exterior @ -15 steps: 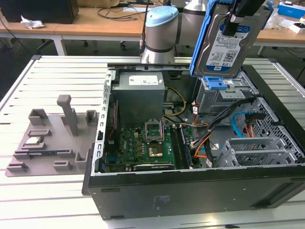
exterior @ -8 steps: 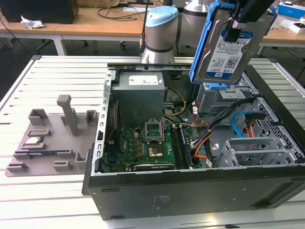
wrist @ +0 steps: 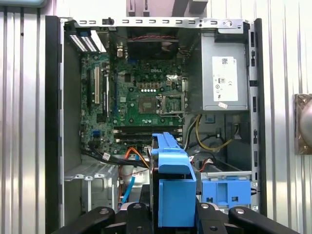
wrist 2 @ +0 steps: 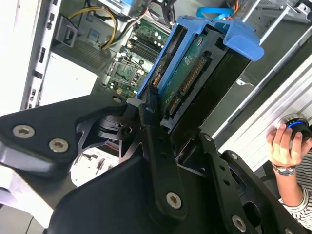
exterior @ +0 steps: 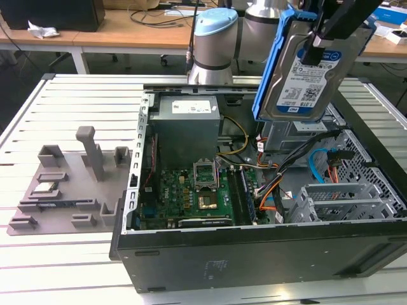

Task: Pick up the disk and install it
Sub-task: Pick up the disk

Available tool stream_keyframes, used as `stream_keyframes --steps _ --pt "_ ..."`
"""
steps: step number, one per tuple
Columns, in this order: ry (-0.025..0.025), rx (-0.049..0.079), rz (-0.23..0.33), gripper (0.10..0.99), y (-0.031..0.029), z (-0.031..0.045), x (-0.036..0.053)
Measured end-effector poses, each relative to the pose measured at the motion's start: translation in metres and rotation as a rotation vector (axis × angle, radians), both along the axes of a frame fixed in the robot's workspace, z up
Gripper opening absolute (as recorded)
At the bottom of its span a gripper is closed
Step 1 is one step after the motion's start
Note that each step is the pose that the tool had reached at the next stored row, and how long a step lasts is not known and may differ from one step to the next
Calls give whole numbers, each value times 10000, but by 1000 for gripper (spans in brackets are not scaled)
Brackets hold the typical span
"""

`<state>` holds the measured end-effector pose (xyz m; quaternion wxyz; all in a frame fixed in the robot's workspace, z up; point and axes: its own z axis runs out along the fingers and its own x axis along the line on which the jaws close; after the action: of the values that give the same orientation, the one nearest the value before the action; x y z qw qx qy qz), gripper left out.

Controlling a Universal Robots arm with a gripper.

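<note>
Silver disk [exterior: 304,81], white-blue label, blue carrier, clamped in jaws above open case [exterior: 222,262]; cables [exterior: 304,151], cage [exterior: 337,200] inside case.

The disk [exterior: 304,82] is a flat silver rectangular drive w/ a white-and-blue label, clipped in a bright blue plastic carrier frame. It hangs in the air above the open computer case [exterior: 254,257], over the half at the exterior view's right, and does not touch the case. It stands nearly on edge, a bit tilted, label side toward the exterior view. The gripper [exterior: 318,47] clamps its upper part. In the second wrist view the disk [wrist 2: 192,68] shows its green circuit-board side & connector row.
</note>
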<state>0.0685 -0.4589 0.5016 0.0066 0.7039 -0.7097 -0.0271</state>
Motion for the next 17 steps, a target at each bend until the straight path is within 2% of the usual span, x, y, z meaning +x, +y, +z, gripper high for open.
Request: stream_keyframes --steps 9,17 --pt "0 0 1 361 -197 -15 -46" --pt "0 -1 0 361 -330 -27 -80"
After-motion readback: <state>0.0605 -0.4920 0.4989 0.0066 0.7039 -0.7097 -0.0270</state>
